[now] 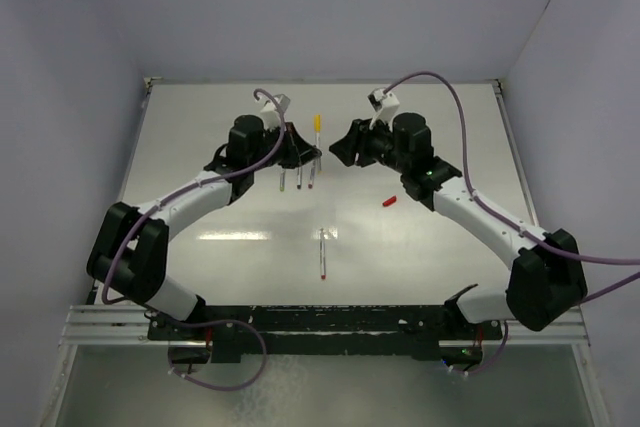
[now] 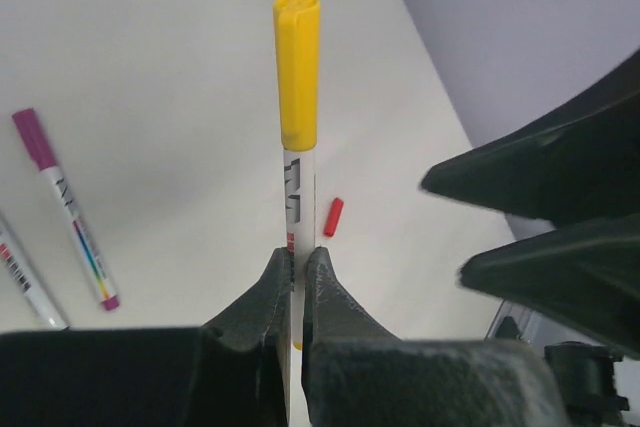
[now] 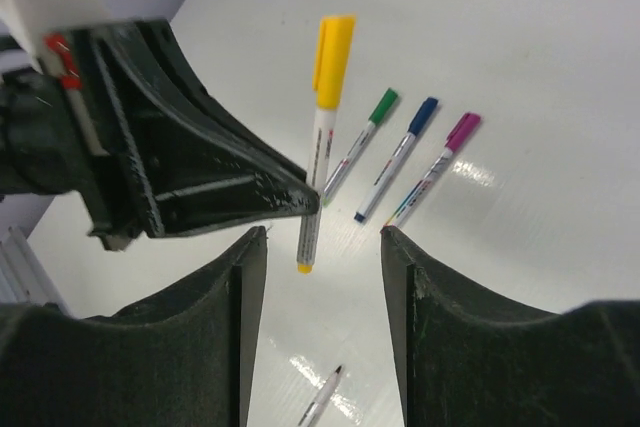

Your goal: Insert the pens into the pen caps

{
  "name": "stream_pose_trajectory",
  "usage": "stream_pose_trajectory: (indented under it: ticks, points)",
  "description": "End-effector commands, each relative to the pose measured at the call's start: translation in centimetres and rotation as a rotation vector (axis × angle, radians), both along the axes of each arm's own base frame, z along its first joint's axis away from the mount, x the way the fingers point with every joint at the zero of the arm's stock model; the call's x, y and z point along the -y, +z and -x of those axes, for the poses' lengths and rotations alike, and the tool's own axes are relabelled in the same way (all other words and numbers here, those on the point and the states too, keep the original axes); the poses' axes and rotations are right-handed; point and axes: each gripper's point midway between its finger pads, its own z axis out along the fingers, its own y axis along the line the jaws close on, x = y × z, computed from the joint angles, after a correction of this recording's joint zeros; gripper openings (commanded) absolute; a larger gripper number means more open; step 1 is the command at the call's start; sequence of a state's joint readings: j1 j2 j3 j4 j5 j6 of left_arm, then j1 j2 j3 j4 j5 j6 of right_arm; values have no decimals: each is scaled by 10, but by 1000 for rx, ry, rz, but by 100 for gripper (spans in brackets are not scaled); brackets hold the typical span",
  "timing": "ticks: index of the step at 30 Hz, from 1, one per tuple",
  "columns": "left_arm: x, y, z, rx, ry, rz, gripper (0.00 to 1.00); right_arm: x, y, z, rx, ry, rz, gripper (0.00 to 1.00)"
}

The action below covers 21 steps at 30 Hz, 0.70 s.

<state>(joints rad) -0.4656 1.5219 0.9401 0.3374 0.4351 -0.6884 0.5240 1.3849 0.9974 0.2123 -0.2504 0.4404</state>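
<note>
L gripper [image 2: 297,259]: jaws shut tight on barrel of yellow-capped pen [image 2: 297,67]. Cap is on and points to far side; pen held off the table [image 1: 200,127], far-centre.

R gripper [image 3: 323,235]: jaws approx. half open, nothing held, just right of that pen.

Green-capped pen [image 3: 360,137], blue-capped pen [image 3: 400,152] and magenta-capped pen [image 3: 440,162] lie side by side on table by L gripper.

Red cap [image 1: 389,202] lies loose, right of centre.

Uncapped pen [image 1: 323,252] lies nearer, centre.
</note>
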Motion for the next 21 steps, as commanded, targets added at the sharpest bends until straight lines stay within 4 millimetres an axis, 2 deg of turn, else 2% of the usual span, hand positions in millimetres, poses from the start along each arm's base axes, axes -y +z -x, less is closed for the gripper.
stream_pose_trajectory:
  ticks: [1, 4, 8, 10, 13, 17, 18, 21]
  points:
    - [-13, -38, -5, -78, 28, -182, 0, 17, 87, -9, 214, -94, -56, 52]
    - [-9, -57, -15, -131, 18, -230, 0, 28, 92, -11, 226, -151, -40, 52]
    - [6, -71, -30, -169, -17, -269, 0, 47, 81, -11, 191, -239, 15, 52]
    - [14, -76, -37, -181, -28, -279, 0, 51, 69, -7, 153, -241, 42, 52]
    - [22, -94, -47, -236, -26, -312, 0, 54, 63, -3, 133, -259, 34, 52]
    - [27, -126, -56, -298, -25, -408, 0, 60, 53, 0, 108, -280, 48, 52]
    - [30, -125, -61, -289, -25, -425, 0, 60, 51, 1, 103, -282, 50, 52]
    - [33, -144, -64, -320, -17, -501, 1, 63, 46, 0, 90, -295, 59, 52]
